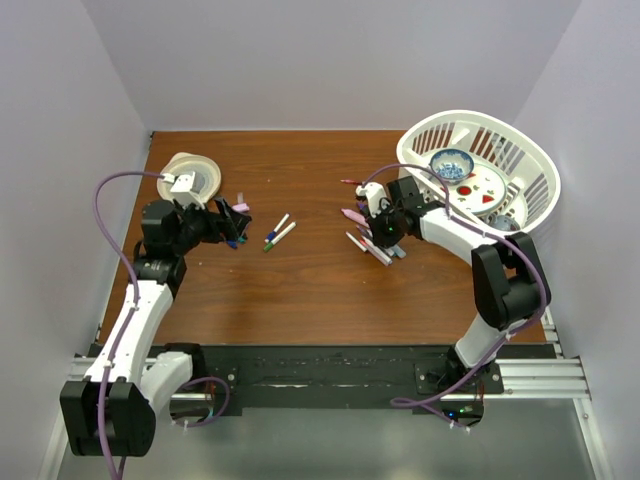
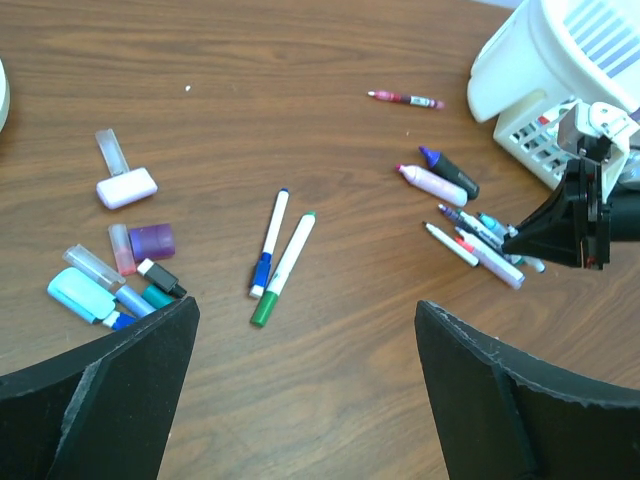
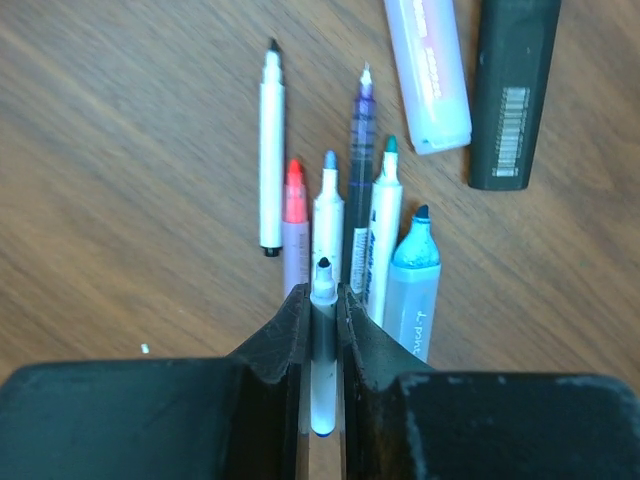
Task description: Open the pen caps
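From above, the left gripper (image 1: 238,222) hovers well above the left side of the desk (image 1: 300,290), just in front of a round white dish (image 1: 200,170) at the far left corner, with the pen caps (image 1: 240,207) scattered at its fingertips. Two capped pens (image 1: 278,233) lie side by side near the desk's middle, apart from both arms. The right gripper (image 1: 382,238) reaches into a cluster of uncapped pens (image 1: 362,240) right of centre, near a white basket (image 1: 525,160) at the far right corner that holds a plate (image 1: 485,185) and a blue bowl (image 1: 451,163). In the left wrist view the left gripper's fingers (image 2: 100,400) stand spread wide with nothing between them. Beyond the left finger lie loose caps, among them a pale blue cap (image 2: 82,297), a purple cap (image 2: 152,241), a pale pink cap (image 2: 127,187) and a clear cap (image 2: 110,150). The blue-capped pen (image 2: 268,245) and green-capped pen (image 2: 285,268) lie close together straight ahead, and a thin red pen (image 2: 405,98) lies alone nearer the far edge. In the right wrist view the right gripper's jaws are pressed together on a slim white pen (image 3: 322,288) with a dark tip, pinching its barrel. Whether that pen is clear of the desk cannot be told. Beyond it lie more bare-tipped pens in a row, a pale blue highlighter (image 3: 412,280), a pink highlighter (image 3: 428,70) and a black highlighter (image 3: 512,90).
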Motion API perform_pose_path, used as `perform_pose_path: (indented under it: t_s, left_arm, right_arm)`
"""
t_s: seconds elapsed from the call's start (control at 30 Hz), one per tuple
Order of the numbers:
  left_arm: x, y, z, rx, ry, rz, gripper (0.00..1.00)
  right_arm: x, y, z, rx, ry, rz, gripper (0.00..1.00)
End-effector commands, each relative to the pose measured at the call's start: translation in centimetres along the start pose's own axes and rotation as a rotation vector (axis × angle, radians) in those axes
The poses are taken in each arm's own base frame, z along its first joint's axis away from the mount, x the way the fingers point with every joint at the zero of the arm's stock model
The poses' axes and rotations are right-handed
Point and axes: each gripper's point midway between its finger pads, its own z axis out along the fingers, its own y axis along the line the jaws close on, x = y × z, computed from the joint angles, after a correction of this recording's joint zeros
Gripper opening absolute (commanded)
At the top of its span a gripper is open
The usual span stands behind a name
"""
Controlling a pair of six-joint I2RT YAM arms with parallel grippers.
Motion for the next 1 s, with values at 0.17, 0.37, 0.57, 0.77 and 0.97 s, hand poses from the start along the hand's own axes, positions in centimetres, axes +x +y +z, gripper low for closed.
perform_pose_path:
  t_s: [0.17,0.37,0.57,0.77,0.97]
  left_arm:
    - [0.7,-0.3,0.0,0.043,0.025,0.047,0.96]
    - [1.0,-0.8,0.2,0.085,0.040,0.050,0.96]
    - [2.8,-0.7,1.0,0.107,0.109,0.017,0.91]
    - [6.6,-1.0,3.1,0.072,0.290,0.011,0.78]
    - [9.3,-0.5,4.8,-0.036,0.428,0.078,0.64]
  right_arm:
    - [-0.8,-1.7,-0.3,0.056,-0.001,-0.012,0.18]
    - [-1.1,-1.9,-0.6,0.063,-0.005,-0.009,0.26]
    - [-2.0,-1.5,-1.9,0.039,-0.043,-0.012,0.28]
    - [-3.9,1.8,-5.0,-0.138,-0.130,-0.105,0.29]
    - [-5.1,4.0,-7.3,-0.230,-0.213,-0.154,0.28]
